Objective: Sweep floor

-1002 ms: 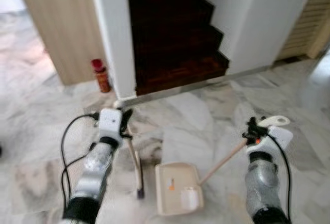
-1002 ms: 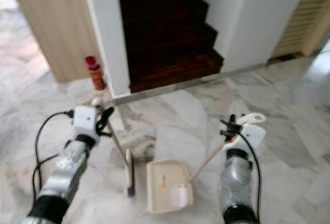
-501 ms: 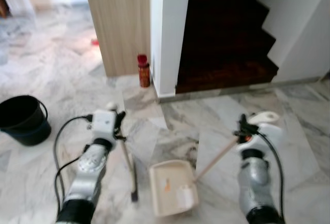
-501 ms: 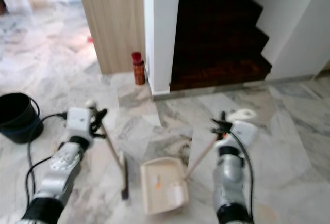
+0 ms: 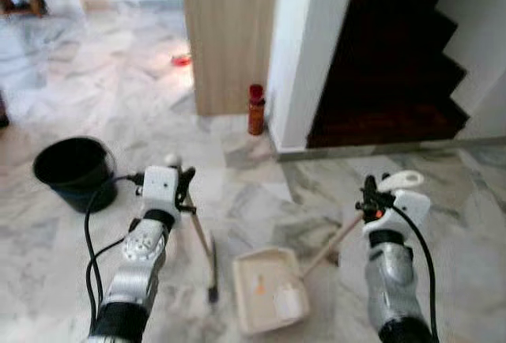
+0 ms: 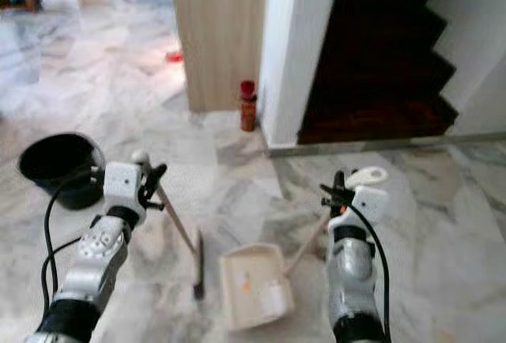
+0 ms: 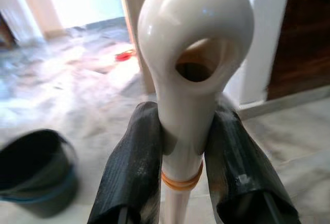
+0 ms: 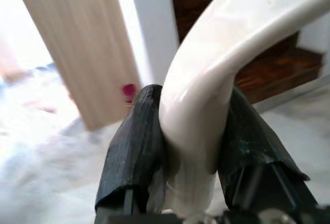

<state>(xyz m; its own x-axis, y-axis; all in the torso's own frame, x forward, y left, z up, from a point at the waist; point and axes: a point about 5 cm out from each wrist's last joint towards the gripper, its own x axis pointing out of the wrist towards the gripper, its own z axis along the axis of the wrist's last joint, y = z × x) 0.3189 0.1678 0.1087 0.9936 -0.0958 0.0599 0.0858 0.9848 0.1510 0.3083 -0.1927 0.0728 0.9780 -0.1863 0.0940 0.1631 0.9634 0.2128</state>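
My left gripper (image 5: 185, 187) is shut on the pale handle of a small broom (image 5: 202, 246), whose dark brush head rests on the marble floor in front of me. In the left wrist view the black fingers (image 7: 135, 167) clamp the broom handle's white looped end (image 7: 193, 53). My right gripper (image 5: 368, 199) is shut on the long handle of a cream dustpan (image 5: 267, 289), which lies flat on the floor between my arms with an orange scrap and a white piece in it. The right wrist view has the fingers (image 8: 139, 146) pinching the dustpan's white curved grip (image 8: 216, 74).
A black bucket (image 5: 73, 171) stands on the floor to my left. A red bottle (image 5: 256, 110) sits at the foot of a wooden panel beside a white pillar (image 5: 304, 50). Dark wooden stairs (image 5: 395, 66) rise at the right. Something small and red (image 5: 182, 60) lies farther off.
The whole view has swung to the left: the stairs slid right and the black bucket came into sight. Both grippers keep their hold on the broom and the dustpan.
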